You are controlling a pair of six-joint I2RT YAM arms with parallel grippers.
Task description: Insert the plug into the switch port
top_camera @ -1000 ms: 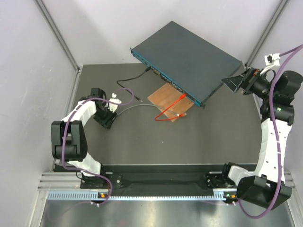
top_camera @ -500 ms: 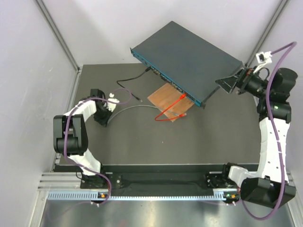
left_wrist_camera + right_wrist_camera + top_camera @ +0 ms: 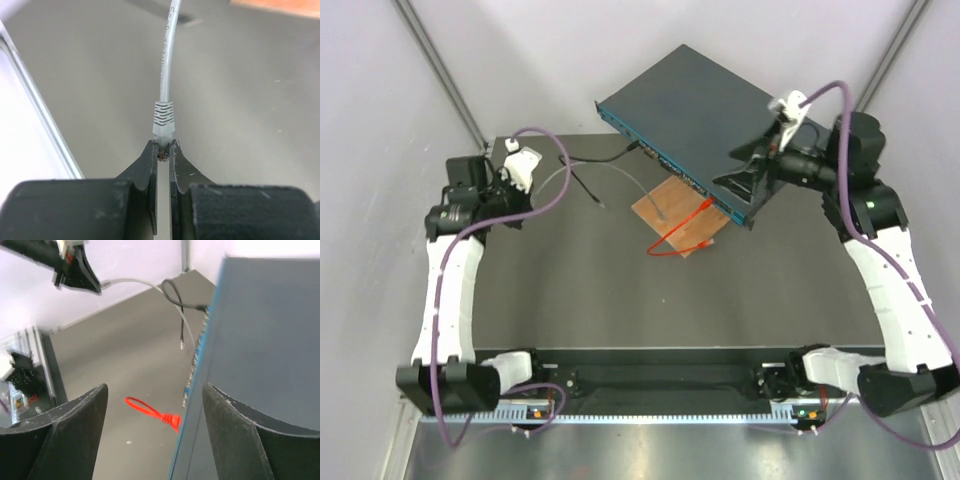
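Note:
The plug [image 3: 170,419], grey-booted on a thin grey cable, is held up in my left gripper; contact with the switch cannot be told. The switch [image 3: 715,120] is a flat dark blue-grey box with its port row [image 3: 665,160] along the narrow front. My right gripper [image 3: 155,387] is open and straddles the front edge, one finger over the switch top [image 3: 265,340], the other over the table. It hovers at the switch's front right corner [image 3: 742,190]. My left gripper [image 3: 163,152] is shut on the grey cable's connector [image 3: 163,134], raised at the back left [image 3: 532,186].
A small wooden board [image 3: 665,205] lies under the red cable in front of the switch. A black cable [image 3: 590,160] runs from a left port and trails a loose end onto the table. The grey cable [image 3: 610,170] arcs from my left gripper towards the board. Walls close in on both sides.
My left gripper closed on the grey connector and lifted it up and back to the left. My right arm swung left over the switch's front corner, its jaws narrowing somewhat.

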